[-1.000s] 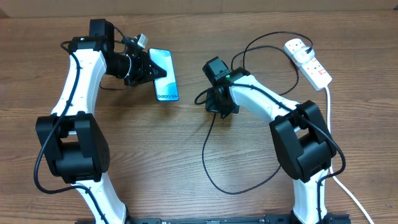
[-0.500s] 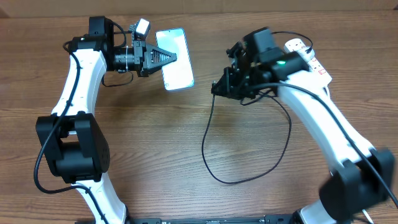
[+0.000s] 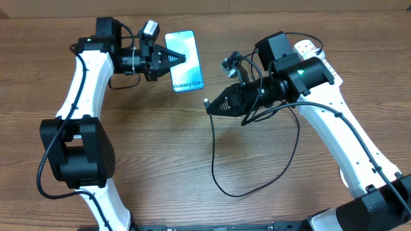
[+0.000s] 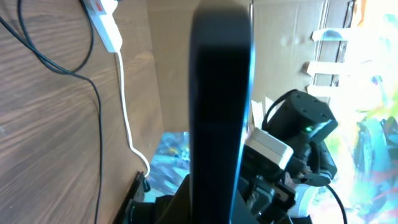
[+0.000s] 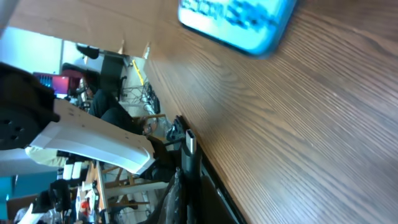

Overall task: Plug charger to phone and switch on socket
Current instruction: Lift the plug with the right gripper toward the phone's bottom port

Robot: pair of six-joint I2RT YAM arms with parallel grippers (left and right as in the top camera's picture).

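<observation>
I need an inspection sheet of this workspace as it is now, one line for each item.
Surface: wooden table, bare wood showing.
Job's things: phone, screen lit, held by left pincer; charger, tip in right pincer, not yet plugged in; socket far right, partly hidden by the arm.
Clutter: nothing seen.
Pincers: left shut on phone; right shut on charger.
Cables: charger loops across table; white cord leaves socket.
Surroundings: cardboard beyond table.
</observation>
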